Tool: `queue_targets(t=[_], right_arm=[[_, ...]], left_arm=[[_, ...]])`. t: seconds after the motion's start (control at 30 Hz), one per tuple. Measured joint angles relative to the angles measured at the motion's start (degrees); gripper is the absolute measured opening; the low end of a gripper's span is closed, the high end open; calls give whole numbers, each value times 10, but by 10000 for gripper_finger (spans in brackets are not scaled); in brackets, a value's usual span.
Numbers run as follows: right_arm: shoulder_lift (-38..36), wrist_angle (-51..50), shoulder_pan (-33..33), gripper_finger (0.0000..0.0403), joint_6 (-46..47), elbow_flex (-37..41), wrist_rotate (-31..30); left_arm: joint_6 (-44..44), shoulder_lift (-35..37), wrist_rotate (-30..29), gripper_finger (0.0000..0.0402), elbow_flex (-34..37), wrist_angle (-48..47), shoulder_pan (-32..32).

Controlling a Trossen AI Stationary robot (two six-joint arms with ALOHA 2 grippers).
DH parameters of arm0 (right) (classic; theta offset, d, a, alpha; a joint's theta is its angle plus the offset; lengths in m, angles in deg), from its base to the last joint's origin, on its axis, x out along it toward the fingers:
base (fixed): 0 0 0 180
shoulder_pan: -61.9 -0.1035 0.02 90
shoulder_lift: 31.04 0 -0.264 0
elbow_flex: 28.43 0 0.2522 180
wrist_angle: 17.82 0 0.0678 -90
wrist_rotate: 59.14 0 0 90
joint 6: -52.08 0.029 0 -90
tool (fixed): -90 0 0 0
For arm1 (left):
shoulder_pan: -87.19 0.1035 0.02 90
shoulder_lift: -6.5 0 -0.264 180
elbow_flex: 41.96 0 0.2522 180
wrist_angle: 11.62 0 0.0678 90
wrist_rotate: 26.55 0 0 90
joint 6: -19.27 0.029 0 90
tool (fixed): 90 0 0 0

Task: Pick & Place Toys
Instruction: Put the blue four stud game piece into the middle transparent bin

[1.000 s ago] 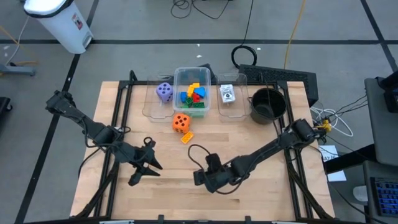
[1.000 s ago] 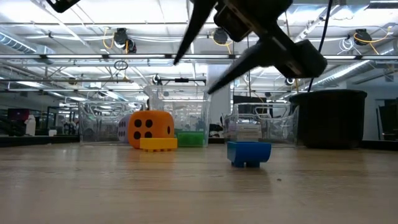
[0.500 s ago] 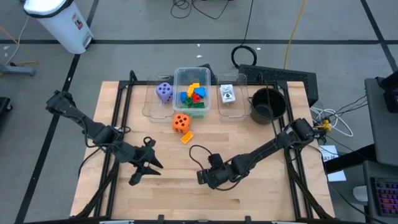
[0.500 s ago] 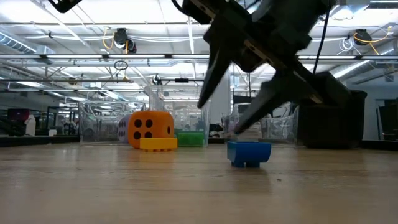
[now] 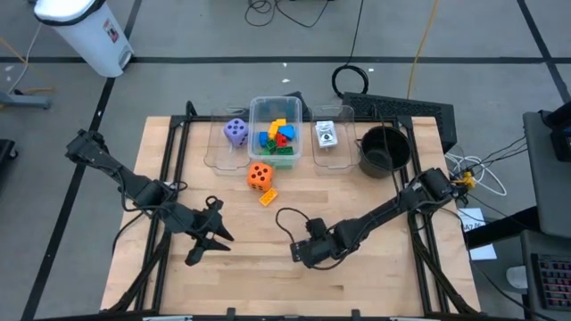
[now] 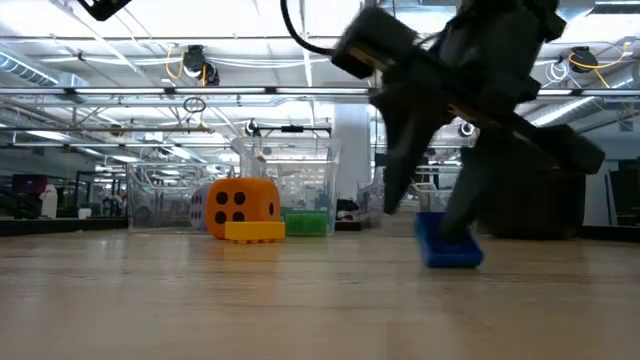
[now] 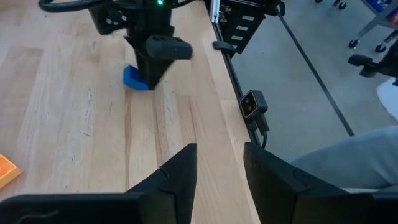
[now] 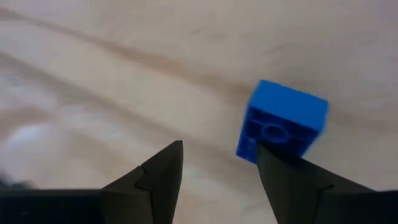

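We judge the task partly done: several blocks (image 5: pixel 275 135) lie in the clear tub (image 5: pixel 253 114) at upper centre, while the orange die (image 5: pixel 260 176), yellow block (image 5: pixel 268 197) and blue block (image 6: pixel 447 243) remain on the bench (image 5: pixel 375 285). The right tool (image 8: pixel 219 162), spread, hangs over the blue block, one finger touching its side. The left tool (image 7: pixel 217 163) waits lower left, slightly parted. We find no legible writing

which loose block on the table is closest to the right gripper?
The small blue plastic building block, lying right by one finger of the right gripper, outside the open jaws. The flat yellow plastic block lies far off beside the orange dotted die.
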Motion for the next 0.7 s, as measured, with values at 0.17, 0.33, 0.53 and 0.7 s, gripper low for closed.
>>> queue_targets(t=[0.17,0.33,0.53,0.7], right_arm=[[-11,-79,4,199,-15,1,2],[-37,-135,8,199,-29,2,1],[-77,-127,10,199,-57,2,-32],[-114,-139,11,199,-125,1,-44]], left_arm=[[1,0,0,136,0,0,0],[1,0,-8,136,0,1,0],[5,0,-26,136,0,1,0],[5,0,-30,136,0,1,0]])
